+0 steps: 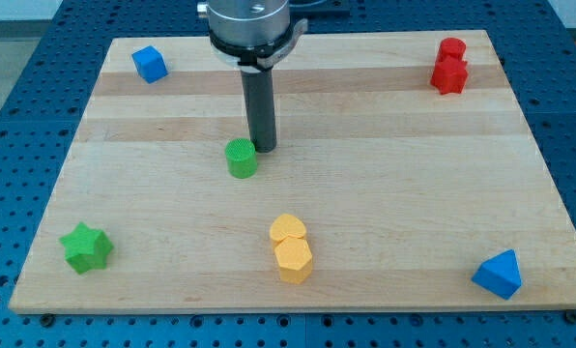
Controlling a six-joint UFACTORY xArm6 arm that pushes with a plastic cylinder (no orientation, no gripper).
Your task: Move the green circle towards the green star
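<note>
Pale wood makes up the tabletop (365, 193), a board lying on a blue perforated surface (17, 116) that runs out of the view on every side. My tip (263, 148) stands just to the upper right of the green circle (241, 158), touching it or very nearly; the contact itself is too close to judge. No gripper ends the arm, only the straight dark rod (260, 106), so nothing is spread or pinched. The rod's metal mount (248, 24) is cut off by the view's top.

Well apart, near the view's bottom-left corner, sits the green star (86, 247). Two yellow blocks (291, 247) sit touching at bottom centre, their shapes hard to tell apart. Two red blocks (449, 66) are pressed together at top right, their outlines also unclear. A blue cube (150, 64) lies at top left, and a blue triangular block (498, 274) at bottom right.
</note>
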